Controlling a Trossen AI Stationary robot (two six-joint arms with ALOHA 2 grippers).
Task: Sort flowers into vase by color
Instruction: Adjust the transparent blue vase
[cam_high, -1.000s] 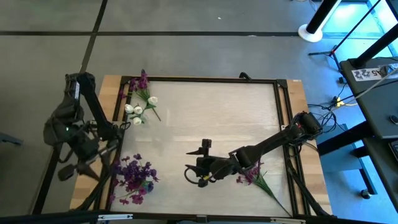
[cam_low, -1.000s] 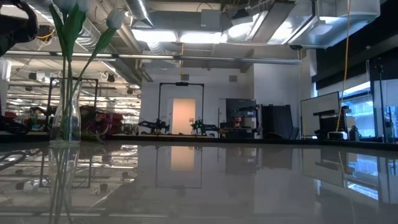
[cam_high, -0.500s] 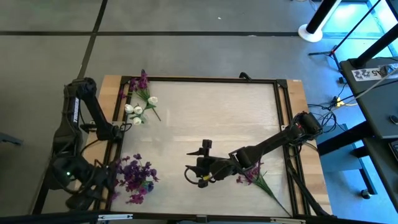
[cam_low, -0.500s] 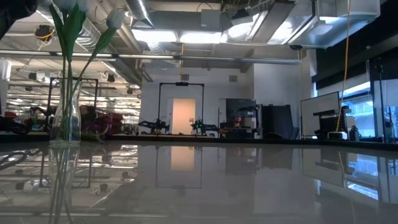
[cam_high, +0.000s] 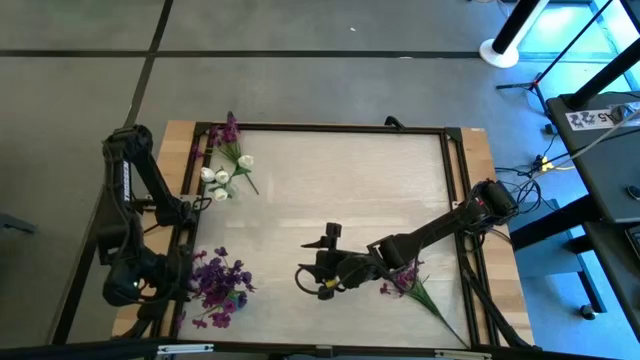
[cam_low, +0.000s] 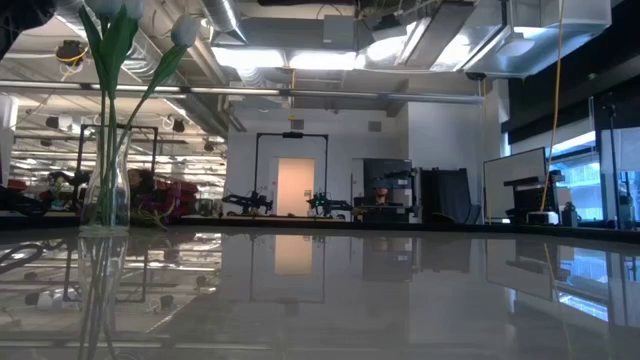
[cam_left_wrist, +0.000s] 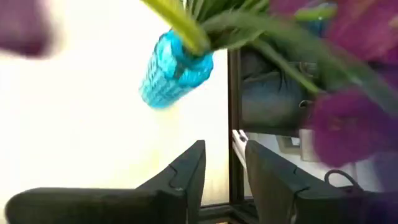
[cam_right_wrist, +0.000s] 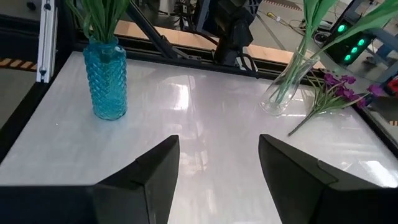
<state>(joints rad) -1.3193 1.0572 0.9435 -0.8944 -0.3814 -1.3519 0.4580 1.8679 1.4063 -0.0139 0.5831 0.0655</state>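
The left pincer (cam_left_wrist: 221, 177), its fingers a little apart and pinching nothing, sits just beside the purple flowers (cam_high: 215, 283) in the blue vase (cam_left_wrist: 174, 70) at the desk's (cam_high: 340, 190) left edge, while the right pincer (cam_right_wrist: 217, 168) hovers spread mid-desk.

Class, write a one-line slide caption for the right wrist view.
Open right claw faces a blue vase, a clear vase and a loose purple sprig.
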